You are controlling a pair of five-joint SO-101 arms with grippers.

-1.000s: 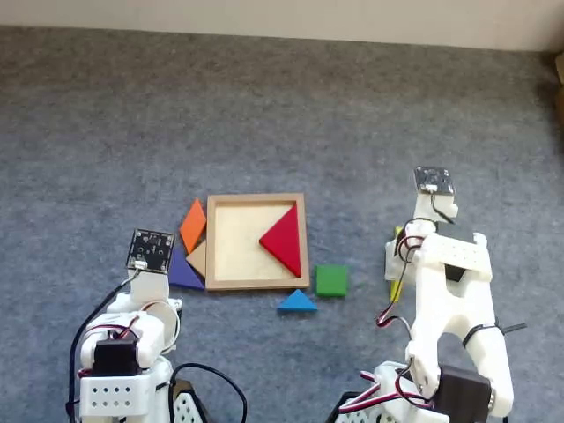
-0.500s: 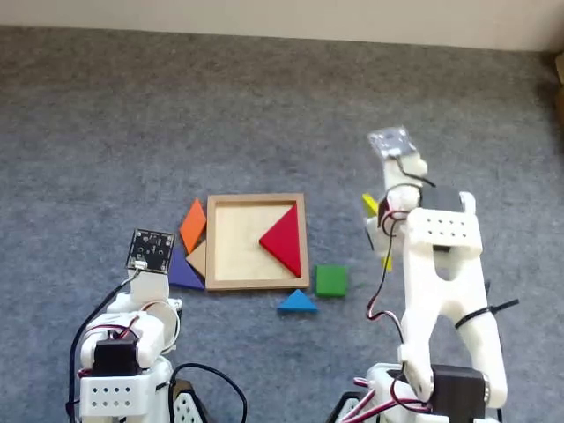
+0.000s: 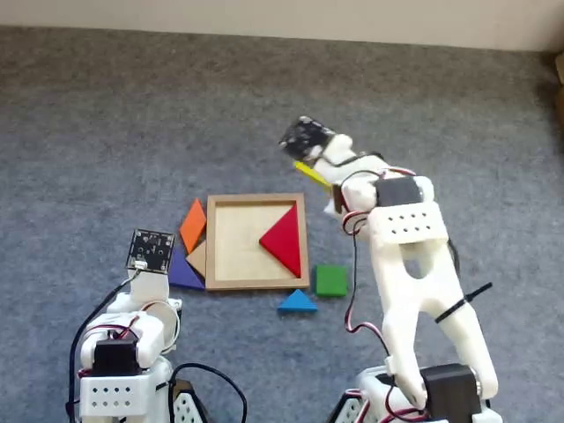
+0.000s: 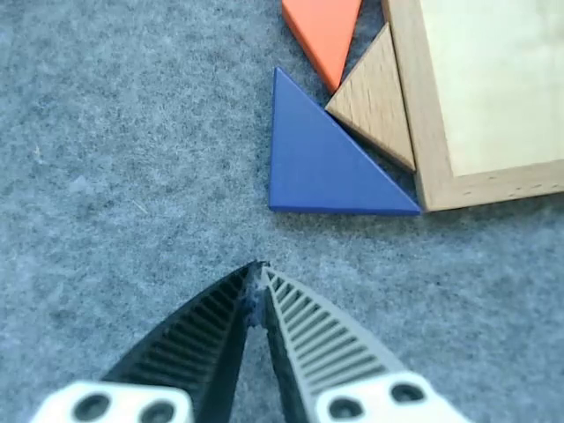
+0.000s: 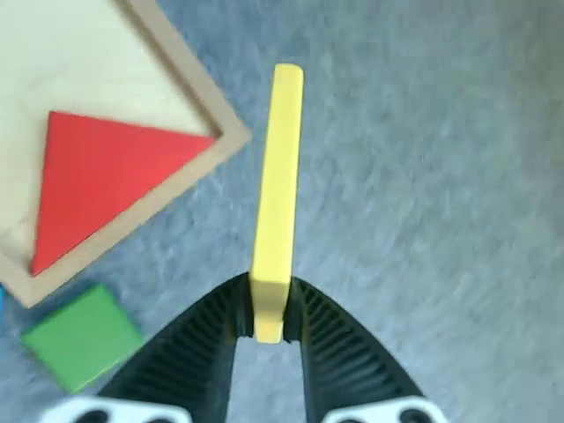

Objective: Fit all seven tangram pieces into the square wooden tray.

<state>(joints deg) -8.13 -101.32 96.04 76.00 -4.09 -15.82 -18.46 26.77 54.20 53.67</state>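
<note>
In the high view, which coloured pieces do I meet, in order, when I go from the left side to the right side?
The dark blue triangle → red triangle in the tray → green square. Left out for overlap: the orange piece, the plain wooden triangle, the small blue triangle, the yellow piece.

Inspection finding: no legible text, label, brand, number or sign in any view.
</note>
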